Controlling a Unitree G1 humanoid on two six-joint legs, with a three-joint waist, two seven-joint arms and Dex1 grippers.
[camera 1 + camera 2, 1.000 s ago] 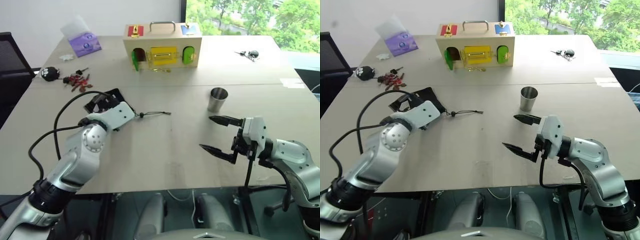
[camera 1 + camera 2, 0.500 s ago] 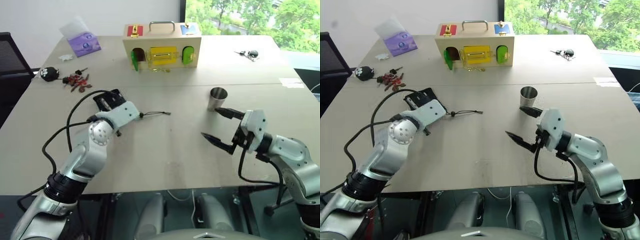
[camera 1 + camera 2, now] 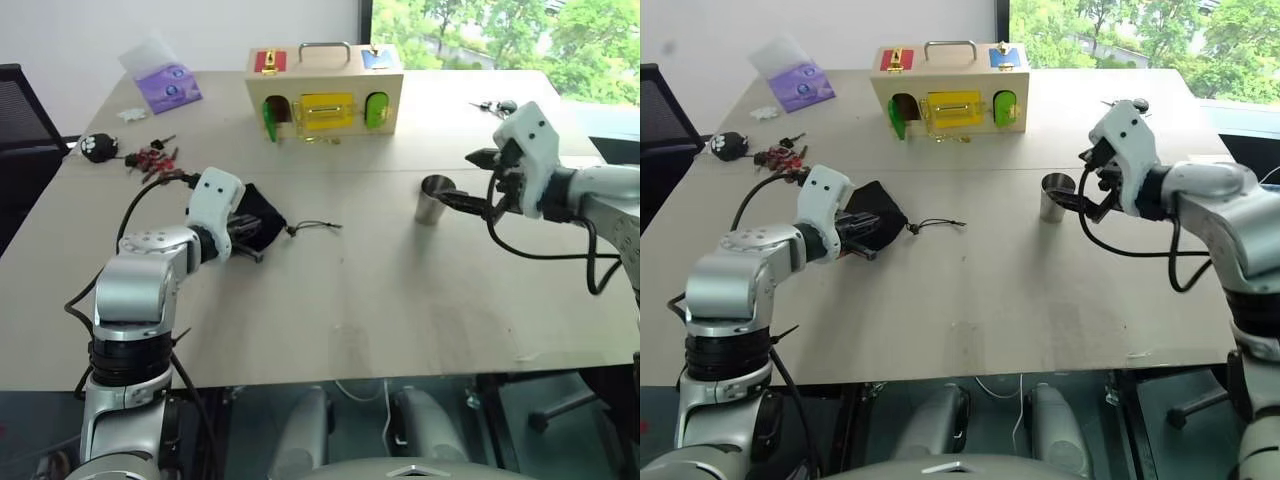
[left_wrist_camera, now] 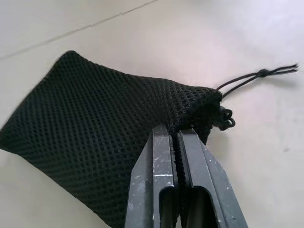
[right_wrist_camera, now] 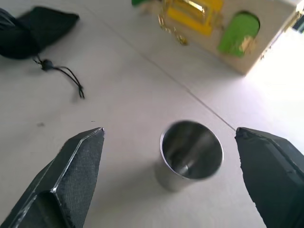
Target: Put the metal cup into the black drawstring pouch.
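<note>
We see the left gripper (image 4: 176, 142) clamped shut on the pouch (image 4: 104, 137), pinching the mesh fabric near its gathered mouth; the pouch lies on the left half of the table (image 3: 350, 290), its cord (image 3: 315, 226) trailing right. The cup (image 3: 435, 198) stands upright on the right half, well apart from the pouch. Our right gripper (image 5: 171, 164) hovers just right of the cup with its fingers (image 5: 71, 171) spread wide, holding nothing. A wooden box (image 3: 325, 95) stands at the far middle, with keys (image 3: 155, 162) at the far left.
</note>
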